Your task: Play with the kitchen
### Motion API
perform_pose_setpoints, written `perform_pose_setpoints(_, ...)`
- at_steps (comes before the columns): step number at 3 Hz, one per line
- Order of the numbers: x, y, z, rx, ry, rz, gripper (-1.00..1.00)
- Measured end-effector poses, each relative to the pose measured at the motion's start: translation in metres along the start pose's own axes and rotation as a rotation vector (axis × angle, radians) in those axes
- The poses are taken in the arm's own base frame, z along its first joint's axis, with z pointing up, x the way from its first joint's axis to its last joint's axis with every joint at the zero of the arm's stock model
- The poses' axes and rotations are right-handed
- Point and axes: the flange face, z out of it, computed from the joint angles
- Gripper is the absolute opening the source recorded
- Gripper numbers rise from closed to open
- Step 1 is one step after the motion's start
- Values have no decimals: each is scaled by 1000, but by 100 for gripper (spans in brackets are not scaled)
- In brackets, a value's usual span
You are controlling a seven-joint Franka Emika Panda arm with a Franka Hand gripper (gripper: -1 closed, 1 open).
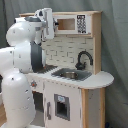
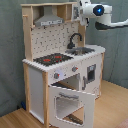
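Here, claw beside the kitchen's upper shelf, finger state unclear.

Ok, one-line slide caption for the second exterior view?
Arm raised beside the kitchen's upper cabinet, oven door hanging open.

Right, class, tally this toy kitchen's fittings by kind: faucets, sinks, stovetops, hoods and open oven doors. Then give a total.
faucet: 1
sink: 1
stovetop: 1
hood: 1
open oven door: 1
Total on the kitchen: 5
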Motion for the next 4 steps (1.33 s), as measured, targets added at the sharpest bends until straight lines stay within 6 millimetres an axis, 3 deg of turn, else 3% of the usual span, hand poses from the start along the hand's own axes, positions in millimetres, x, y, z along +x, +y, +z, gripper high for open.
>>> perform_pose_setpoints(2, 26, -10, 28, 34, 31, -33, -100)
perform_pose_setpoints(3, 48, -7, -26, 33, 103, -35, -100)
perform_pose_setpoints(4, 50, -10, -33, 34, 107, -40, 100)
